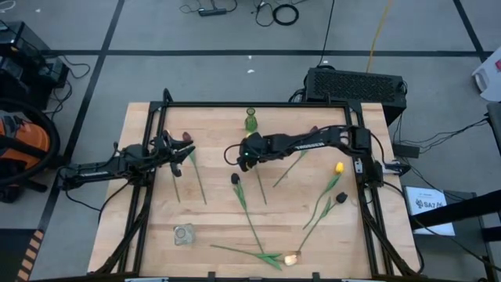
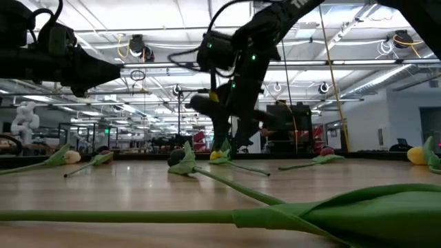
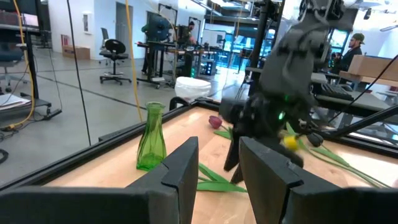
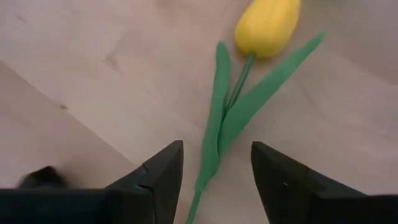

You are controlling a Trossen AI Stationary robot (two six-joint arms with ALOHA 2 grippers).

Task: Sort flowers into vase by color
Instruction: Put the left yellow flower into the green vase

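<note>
Several flowers lie flat on the wooden table (image 1: 211, 211). A yellow one (image 4: 267, 23) lies just under my right gripper (image 4: 216, 150), which hangs open above the table's middle (image 1: 241, 154), slanting down. Its green stem (image 4: 208, 163) runs between the two fingers, and I see no touch. A green glass vase (image 1: 250, 120) stands upright at the far edge, also seen in the left wrist view (image 3: 151, 138). My left gripper (image 3: 219, 171) waits level and open over the table's left side (image 1: 186, 153), with nothing between its fingers.
A small clear vase (image 1: 184, 233) stands near the front left. Other flowers lie around: a second yellow one (image 1: 339, 167), dark ones (image 1: 235, 178) (image 1: 341, 197), a peach one (image 1: 293, 257) and dark red ones (image 1: 186, 137) (image 1: 313, 129). A black frame (image 1: 258, 104) rims the table.
</note>
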